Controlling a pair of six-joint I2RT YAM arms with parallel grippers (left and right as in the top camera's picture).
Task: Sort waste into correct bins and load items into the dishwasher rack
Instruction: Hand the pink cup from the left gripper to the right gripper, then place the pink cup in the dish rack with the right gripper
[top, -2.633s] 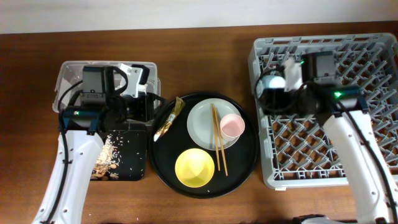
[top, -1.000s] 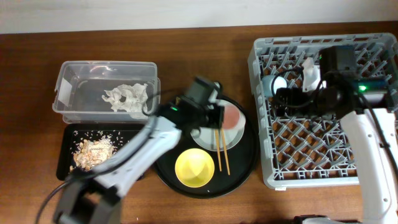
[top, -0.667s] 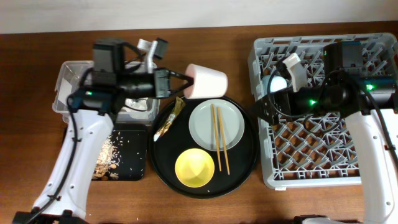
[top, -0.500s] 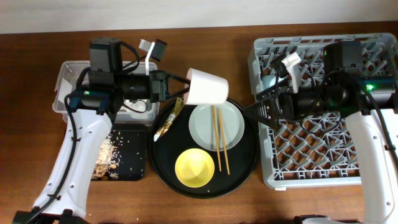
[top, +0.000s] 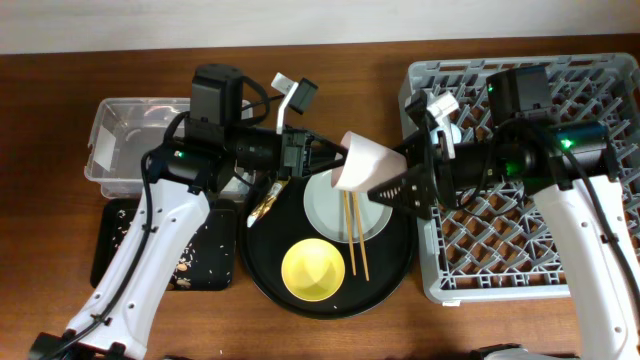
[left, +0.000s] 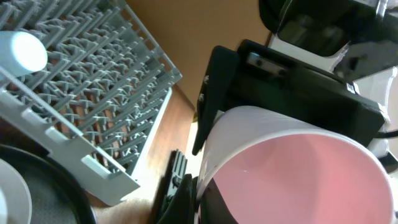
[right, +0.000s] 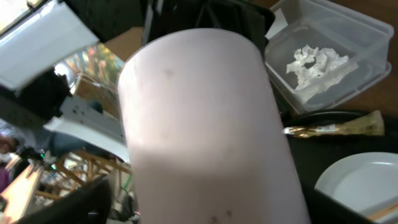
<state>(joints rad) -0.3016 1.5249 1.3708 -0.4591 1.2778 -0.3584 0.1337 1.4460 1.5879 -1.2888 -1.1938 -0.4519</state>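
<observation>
My left gripper (top: 335, 158) is shut on the rim of the small pink cup (top: 362, 165), one finger inside and one outside (left: 199, 193), holding it tilted above the round tray. My right gripper (top: 395, 190) is open, its fingers either side of the cup's base, and the cup (right: 205, 130) fills its wrist view. The pale plate (top: 325, 200) with the chopsticks (top: 352, 235) and the yellow bowl (top: 315, 268) lie below. The wrapper (top: 265, 205) lies at the tray's left edge. The grey rack (top: 600, 100) is on the right, with a pale blue cup (left: 22, 53) in it.
The round black tray (top: 400, 262) sits in the middle. The clear tub (top: 120, 150) at back left holds a white napkin (right: 314, 62). The shallow black tray (top: 120, 250) in front of it holds a few food scraps (top: 185, 262).
My left arm has carried the pink cup to the right, toward the rack. My right arm has reached left out of the rack, and its open jaws now flank the cup.
</observation>
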